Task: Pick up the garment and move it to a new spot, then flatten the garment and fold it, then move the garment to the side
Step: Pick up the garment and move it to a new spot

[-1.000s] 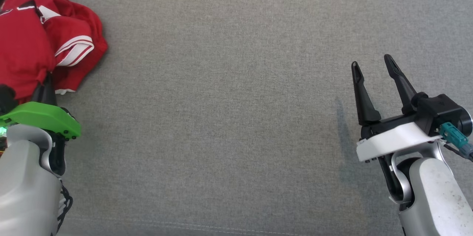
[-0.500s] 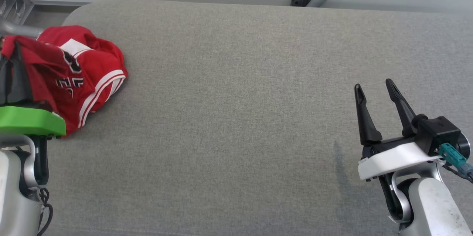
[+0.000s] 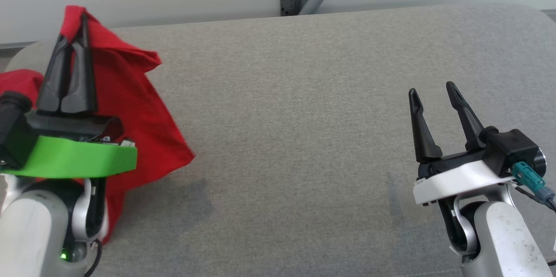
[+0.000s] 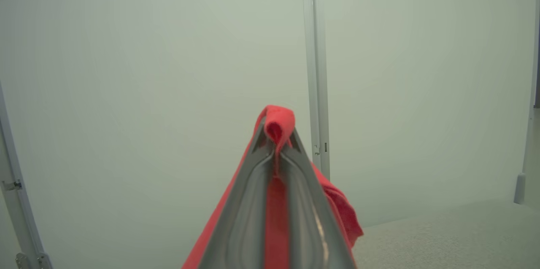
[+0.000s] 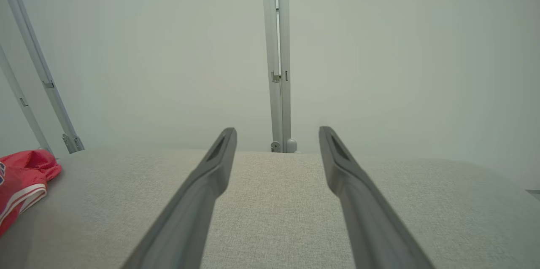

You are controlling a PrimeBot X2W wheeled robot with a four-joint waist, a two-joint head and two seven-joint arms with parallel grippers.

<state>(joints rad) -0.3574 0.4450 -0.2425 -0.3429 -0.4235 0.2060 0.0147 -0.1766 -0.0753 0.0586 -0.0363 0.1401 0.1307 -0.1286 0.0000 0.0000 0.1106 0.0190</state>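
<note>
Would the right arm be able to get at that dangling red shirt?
Probably yes, at a stretch: the right arm has open, empty jaws, and only grey cushion lies between it and the red garment.

Bright, even light, soft shadows, sharp

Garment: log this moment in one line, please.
step: pick-up | left pincer: shut on garment | garment: hangs bunched, lower end on grey surface | right pincer: open, empty | fold: not started

Desk: grey woven fabric top, rounded far corners. Garment, red, partly resting at left edge.
</note>
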